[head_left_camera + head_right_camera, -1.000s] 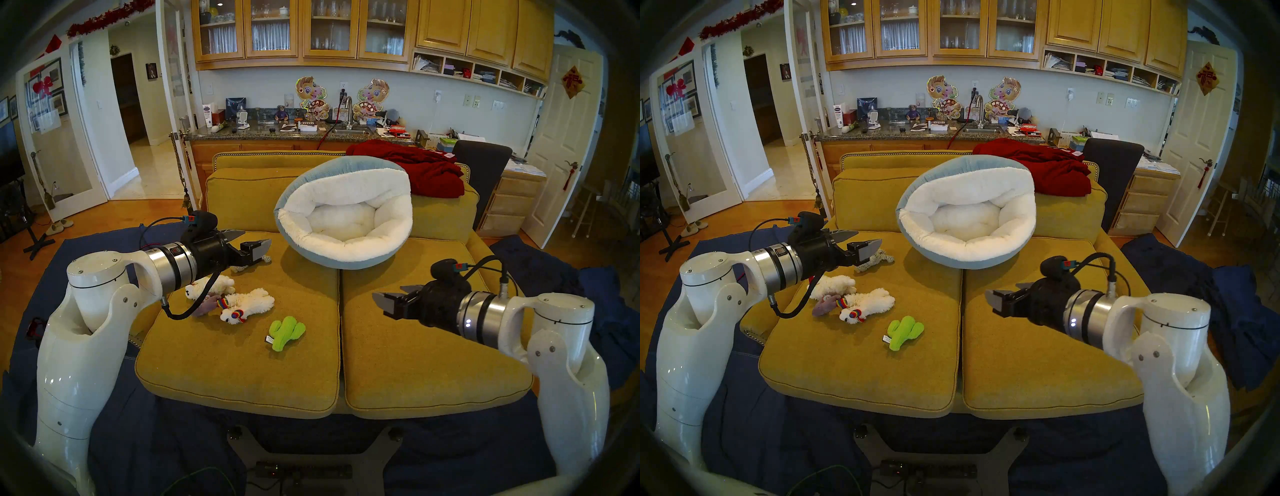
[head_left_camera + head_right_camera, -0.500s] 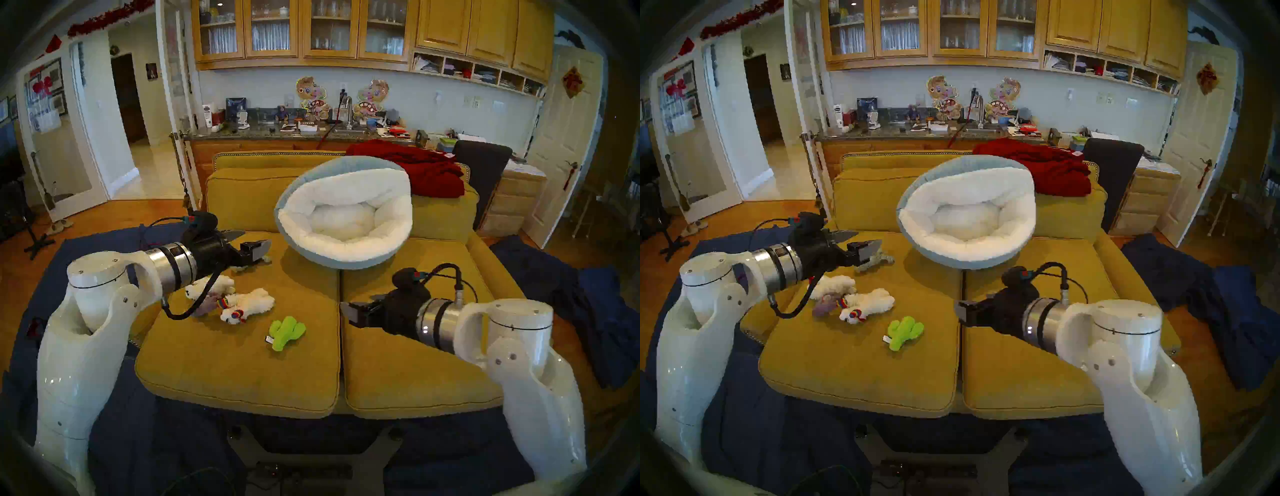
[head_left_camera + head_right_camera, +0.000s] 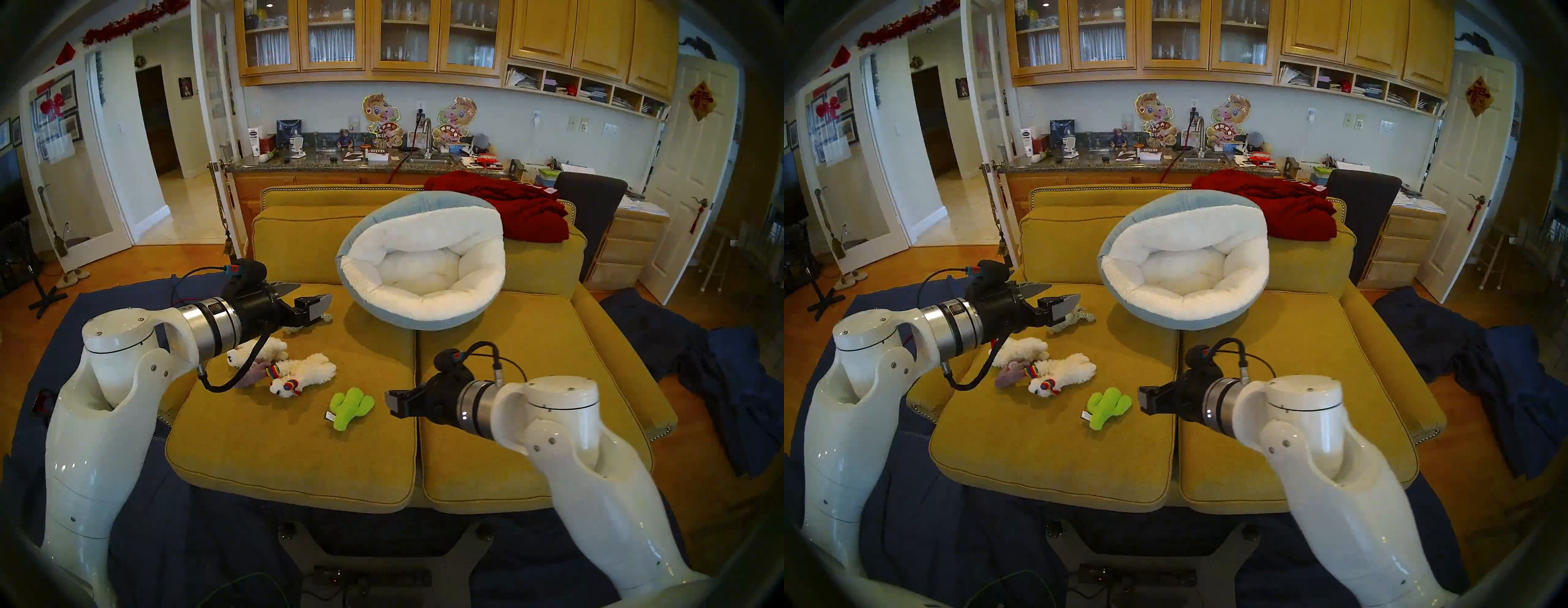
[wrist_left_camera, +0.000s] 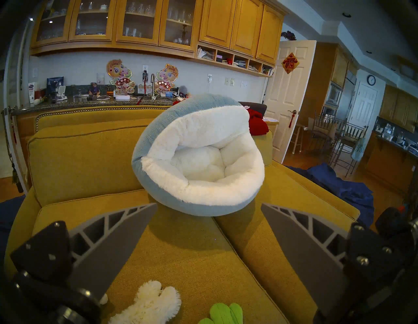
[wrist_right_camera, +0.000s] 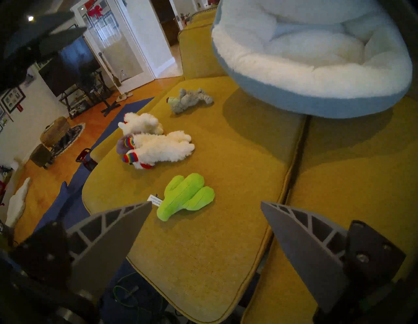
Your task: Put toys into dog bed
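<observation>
Pale-blue dog bed with white fleece inside, tilted against the sofa back; green cactus, llama, lamb, purple-grey plush and grey-beige plush on the left seat cushion.

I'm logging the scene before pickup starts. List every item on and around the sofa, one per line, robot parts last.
sofa: one, mustard yellow, centre
dog bed: one, pale blue with white fleece, propped against sofa back
cactus toy: one, green, left seat cushion
llama toy: one, white, rainbow trim, left cushion
lamb toy: one, white, behind llama
purple-grey toy: one, beside llama
grey toy: one, left cushion rear
blanket: one, dark red, sofa back
left gripper: open, empty
right gripper: open, empty, near cactus
</observation>
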You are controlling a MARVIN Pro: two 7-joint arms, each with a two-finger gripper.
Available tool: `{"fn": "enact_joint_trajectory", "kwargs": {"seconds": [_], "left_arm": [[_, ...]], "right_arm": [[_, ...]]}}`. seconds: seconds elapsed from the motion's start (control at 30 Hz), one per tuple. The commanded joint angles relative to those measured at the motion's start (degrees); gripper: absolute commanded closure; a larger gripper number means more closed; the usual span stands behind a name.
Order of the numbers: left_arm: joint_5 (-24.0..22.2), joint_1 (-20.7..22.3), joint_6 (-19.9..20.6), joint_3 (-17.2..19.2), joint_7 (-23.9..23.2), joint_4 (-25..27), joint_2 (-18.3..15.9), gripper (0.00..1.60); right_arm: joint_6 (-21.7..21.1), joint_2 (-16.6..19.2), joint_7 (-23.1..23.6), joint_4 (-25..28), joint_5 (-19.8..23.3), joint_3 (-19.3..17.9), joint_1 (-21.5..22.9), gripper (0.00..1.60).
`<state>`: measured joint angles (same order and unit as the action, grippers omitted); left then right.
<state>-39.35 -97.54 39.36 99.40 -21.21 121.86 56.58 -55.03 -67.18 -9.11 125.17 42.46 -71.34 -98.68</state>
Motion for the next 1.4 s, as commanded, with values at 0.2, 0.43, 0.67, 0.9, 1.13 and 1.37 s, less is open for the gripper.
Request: {"fn": "enact_joint_trajectory", "kwargs": {"seconds": [0.2,0.43,0.67,0.9,1.13,1.37], "left_arm": [[-0.09,1.24,-0.51,0.51,-0.01,1.01,0.01,0.00],[-0.08,1.26,-0.52,0.51,-0.01,1.02,0.03,0.00],[-0.07,1.26,-0.51,0.51,-0.01,1.02,0.03,0.00],[-0.06,1.27,-0.52,0.52,-0.02,1.02,0.04,0.00],[-0.06,1.28,-0.53,0.52,-0.02,1.03,0.06,0.00],[-0.05,1.29,-0.53,0.52,-0.01,1.04,0.07,0.00]], "right_arm": [[0.03,-7.33,-6.21,-5.65,-4.78,11.71,9.16,0.00],[0.03,-9.43,-9.51,-10.31,-5.49,16.19,13.06,0.00],[0.03,-10.61,-11.69,-15.93,-5.81,17.80,17.50,0.00],[0.03,-12.53,-13.06,-20.22,-5.72,19.50,20.30,0.00],[0.03,-13.00,-14.54,-24.37,-3.67,22.61,23.39,0.00],[0.03,-12.85,-16.48,-26.81,-0.81,25.27,25.14,0.00]]}}
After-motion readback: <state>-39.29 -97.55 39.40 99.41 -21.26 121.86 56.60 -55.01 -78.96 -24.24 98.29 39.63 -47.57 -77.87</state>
